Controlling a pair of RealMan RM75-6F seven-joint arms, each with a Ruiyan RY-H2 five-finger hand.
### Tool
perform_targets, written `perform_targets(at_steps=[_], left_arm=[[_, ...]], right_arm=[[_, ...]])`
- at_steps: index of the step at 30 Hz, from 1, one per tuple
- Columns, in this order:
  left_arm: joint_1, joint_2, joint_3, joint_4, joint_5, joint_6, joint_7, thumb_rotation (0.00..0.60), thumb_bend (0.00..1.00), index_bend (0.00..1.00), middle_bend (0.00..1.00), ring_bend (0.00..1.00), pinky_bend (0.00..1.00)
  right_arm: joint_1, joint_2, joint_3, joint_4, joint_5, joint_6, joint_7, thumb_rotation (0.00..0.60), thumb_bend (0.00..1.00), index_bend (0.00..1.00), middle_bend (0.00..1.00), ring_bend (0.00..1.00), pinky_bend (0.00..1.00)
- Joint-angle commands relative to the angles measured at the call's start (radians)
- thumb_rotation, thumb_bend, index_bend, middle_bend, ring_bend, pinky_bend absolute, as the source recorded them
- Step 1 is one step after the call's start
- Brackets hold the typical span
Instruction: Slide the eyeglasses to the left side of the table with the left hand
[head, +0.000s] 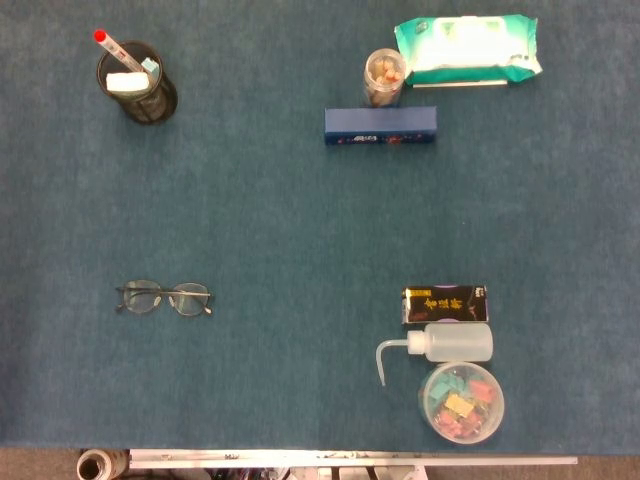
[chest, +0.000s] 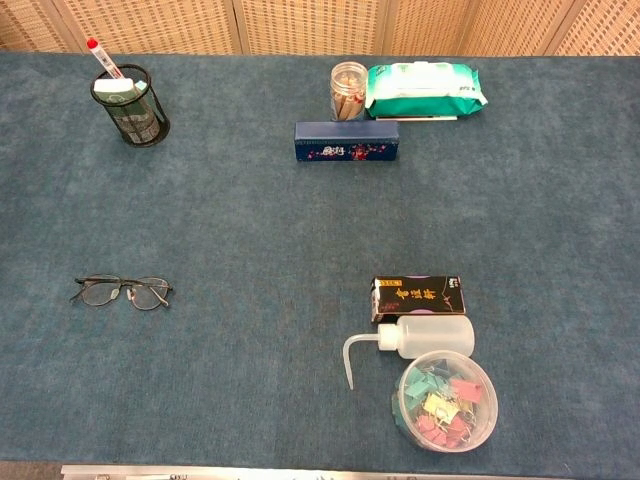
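The eyeglasses (head: 165, 298) have a thin dark frame and lie flat on the blue table cloth (head: 280, 230), left of centre and toward the front. The chest view shows the eyeglasses (chest: 122, 291) near the left side, lenses side by side, nothing touching them. Neither my left hand nor my right hand appears in either view.
A black mesh pen cup (head: 138, 82) stands at the back left. A dark blue box (head: 380, 126), a small jar (head: 383, 77) and a wipes pack (head: 467, 48) sit at the back. A black box (head: 445, 304), a wash bottle (head: 440, 346) and a tub of clips (head: 461, 402) are front right.
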Motion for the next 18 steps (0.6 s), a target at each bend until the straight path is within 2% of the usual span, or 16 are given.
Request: perform_targets(at_steps=[1, 13, 18], left_arm=[[0.0, -0.002, 0.005, 0.004, 0.005, -0.008, 0.004, 0.6, 0.12, 0.34, 0.19, 0.09, 0.1], [-0.005, -0.006, 0.005, 0.007, -0.018, -0.053, 0.008, 0.6, 0.12, 0.35, 0.2, 0.09, 0.1], [-0.007, 0.022, 0.02, -0.026, -0.051, -0.119, 0.032, 0.6, 0.12, 0.35, 0.2, 0.09, 0.1]], right_arm=[[0.003, -0.001, -0.003, 0.0, -0.004, -0.004, 0.0, 0.6, 0.0, 0.36, 0.37, 0.27, 0.45], [0.015, -0.003, -0.002, 0.007, 0.005, -0.025, 0.001, 0.6, 0.0, 0.36, 0.37, 0.27, 0.45], [0.02, -0.006, -0.002, 0.012, 0.011, -0.033, -0.003, 0.6, 0.0, 0.36, 0.37, 0.27, 0.45]])
